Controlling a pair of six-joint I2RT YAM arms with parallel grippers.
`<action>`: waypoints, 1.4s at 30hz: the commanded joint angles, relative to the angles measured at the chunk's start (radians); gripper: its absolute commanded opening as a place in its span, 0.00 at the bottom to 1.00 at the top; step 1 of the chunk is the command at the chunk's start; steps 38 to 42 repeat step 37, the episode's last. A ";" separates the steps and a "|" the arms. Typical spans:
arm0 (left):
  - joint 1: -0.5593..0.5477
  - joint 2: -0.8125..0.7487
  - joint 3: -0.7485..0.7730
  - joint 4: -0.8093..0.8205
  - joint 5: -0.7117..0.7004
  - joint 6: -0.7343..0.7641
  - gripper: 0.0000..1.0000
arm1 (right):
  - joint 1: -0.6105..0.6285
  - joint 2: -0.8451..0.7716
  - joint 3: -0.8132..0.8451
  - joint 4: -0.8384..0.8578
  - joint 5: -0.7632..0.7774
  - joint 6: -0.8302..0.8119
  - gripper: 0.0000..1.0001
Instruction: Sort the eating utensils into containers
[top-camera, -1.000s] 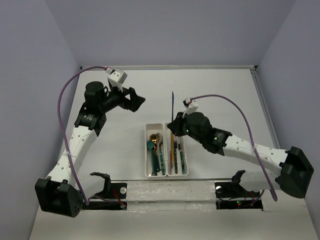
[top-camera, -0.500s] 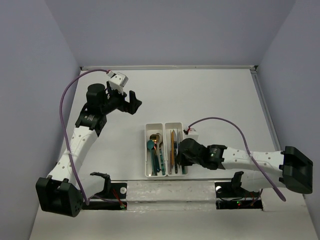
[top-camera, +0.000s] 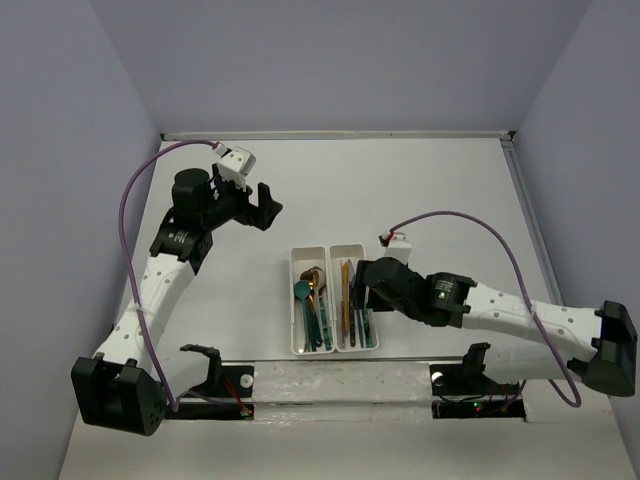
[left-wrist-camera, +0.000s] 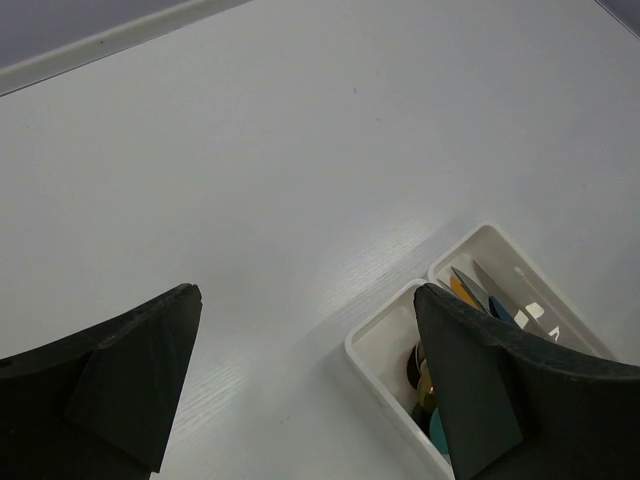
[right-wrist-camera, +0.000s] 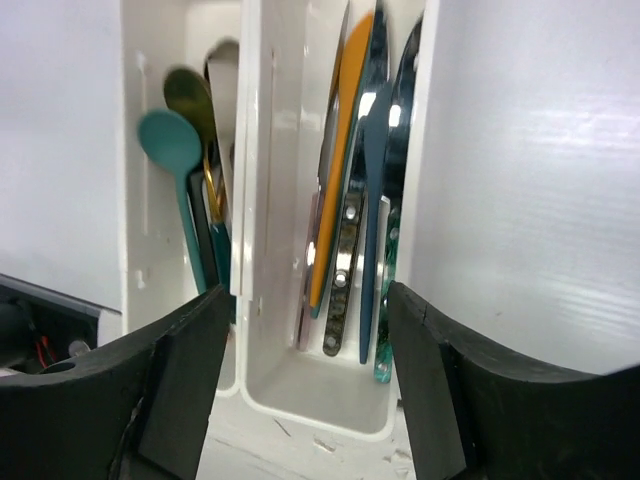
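The containers (top-camera: 331, 258) are two joined white bins in the middle of the table. The left bin holds spoons (top-camera: 309, 294), among them a teal spoon (right-wrist-camera: 170, 140) and a dark gold one (right-wrist-camera: 190, 95). In the right bin lie knives (top-camera: 352, 300): an orange one (right-wrist-camera: 347, 150), a blue one (right-wrist-camera: 372, 200), a silver-riveted handle (right-wrist-camera: 345, 262) and a teal marbled handle (right-wrist-camera: 390, 265). My right gripper (top-camera: 362, 288) (right-wrist-camera: 310, 295) hangs open just above the right bin, holding nothing. My left gripper (top-camera: 266, 204) (left-wrist-camera: 305, 292) is open and empty over bare table, left of the bins' far corner (left-wrist-camera: 382, 366).
The arm bases and a pale mounting strip (top-camera: 340, 378) run along the near edge, close in front of the bins. A raised rim (top-camera: 340, 134) borders the table's far side, with purple walls beyond. Purple cables (top-camera: 125, 200) loop over both arms.
My right gripper, which held a dark knife upright beyond the bins, came down over the right bin and opened; the knife now lies in the bin. The left arm shifted only slightly.
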 joint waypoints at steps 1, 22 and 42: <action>0.009 -0.020 -0.002 0.009 0.001 0.016 0.99 | -0.052 -0.079 0.093 -0.087 0.108 -0.112 0.68; 0.282 0.149 -0.186 0.123 -0.252 0.225 0.99 | -1.122 0.099 -0.121 0.465 -0.366 -0.481 0.80; 0.371 0.087 -0.414 0.434 -0.303 0.187 0.99 | -1.122 0.105 -0.273 0.773 -0.486 -0.502 0.83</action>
